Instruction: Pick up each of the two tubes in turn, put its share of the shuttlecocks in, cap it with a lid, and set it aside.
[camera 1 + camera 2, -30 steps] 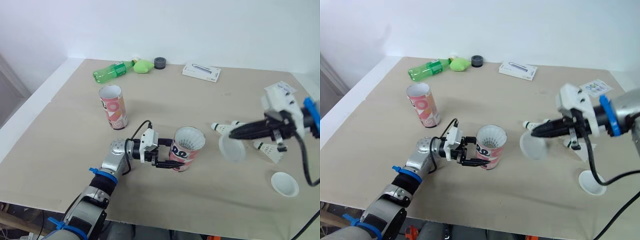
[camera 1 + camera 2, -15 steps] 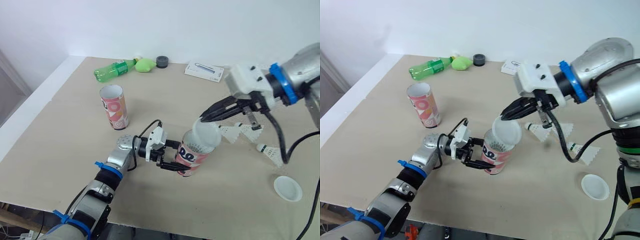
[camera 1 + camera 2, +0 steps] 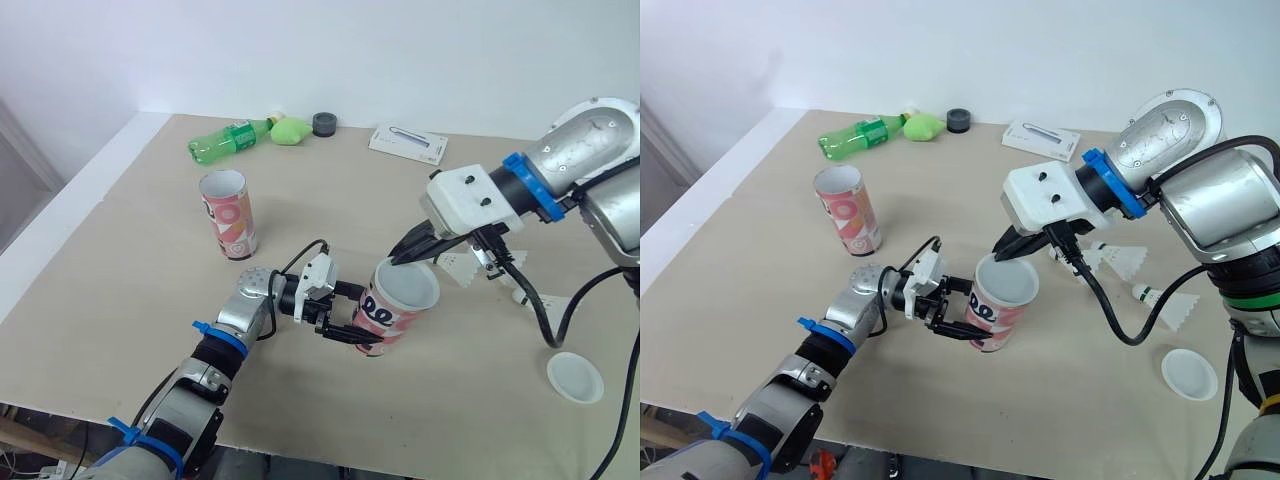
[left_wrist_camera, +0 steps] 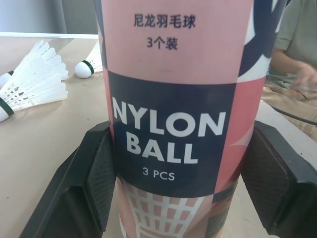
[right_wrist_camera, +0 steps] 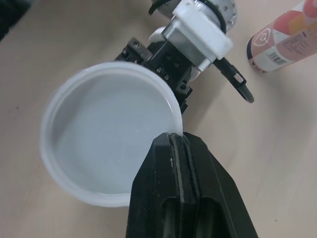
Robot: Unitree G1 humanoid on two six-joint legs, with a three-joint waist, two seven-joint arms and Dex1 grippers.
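Two arms meet mid-tabletop (image 3: 130, 280). Your left end effector (image 3: 352, 315) reaches in level and clamps the tube (image 3: 395, 312). Your right end effector (image 3: 405, 255) angles down, pinching the lid (image 5: 109, 134) over the tube's mouth — second tube (image 3: 228, 213) well apart, shuttlecocks (image 3: 1118, 260) near.

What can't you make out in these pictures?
Contents of the held tube: the lid covers its mouth in the eye views.
Whether the lid is fully seated: the right wrist view looks straight down on it.
Loose shuttlecocks: partly hidden behind the right arm in the eye views.
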